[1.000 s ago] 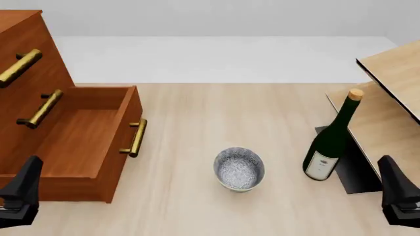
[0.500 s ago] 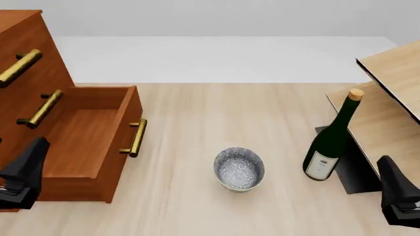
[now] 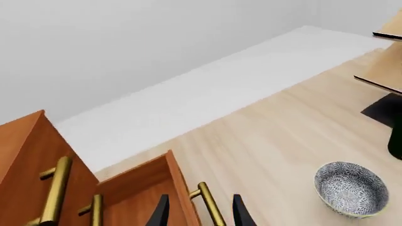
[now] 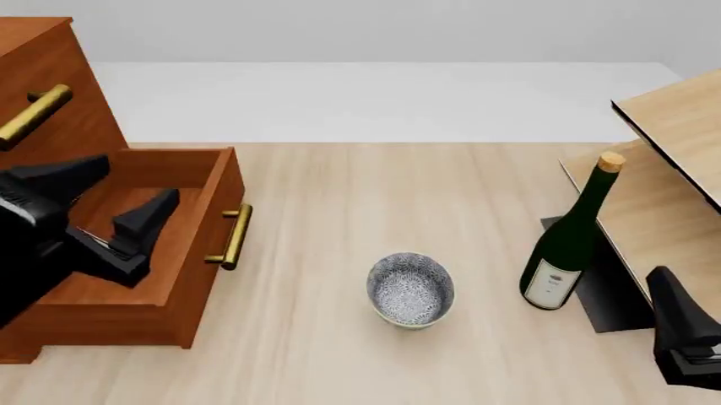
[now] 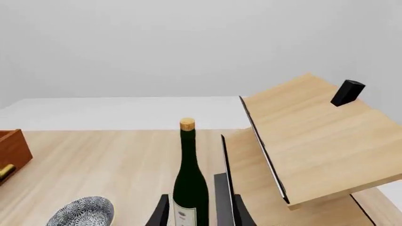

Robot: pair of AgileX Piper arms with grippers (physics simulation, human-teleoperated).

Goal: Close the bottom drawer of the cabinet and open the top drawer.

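The cabinet [image 4: 34, 38] stands at the far left of the table. Its bottom drawer [image 4: 208, 198] is pulled out, brass handle [image 4: 235, 236] facing right. The top drawer [image 4: 67, 67] is shut, and its handle [image 4: 34, 114] shows. My left gripper [image 4: 121, 201] is open and hovers over the open bottom drawer, hiding the middle drawer's handle. In the left wrist view the bottom drawer's handle [image 3: 210, 209] lies between the gripper's fingertips [image 3: 160, 214]. My right gripper [image 4: 681, 333] is low at the right edge; the right wrist view shows it open [image 5: 201, 214] and empty.
A patterned bowl [image 4: 410, 289] sits mid-table. A green bottle [image 4: 569, 240] with a cork stands right of it, beside a pale wood shelf unit [image 4: 676, 126] on a black base [image 4: 614, 295]. A small black block [image 5: 347, 92] rests on the shelf's top.
My left arm has risen from the bottom left corner and moved forward and right, over the open bottom drawer. The right arm has not moved. The drawers stand as before.
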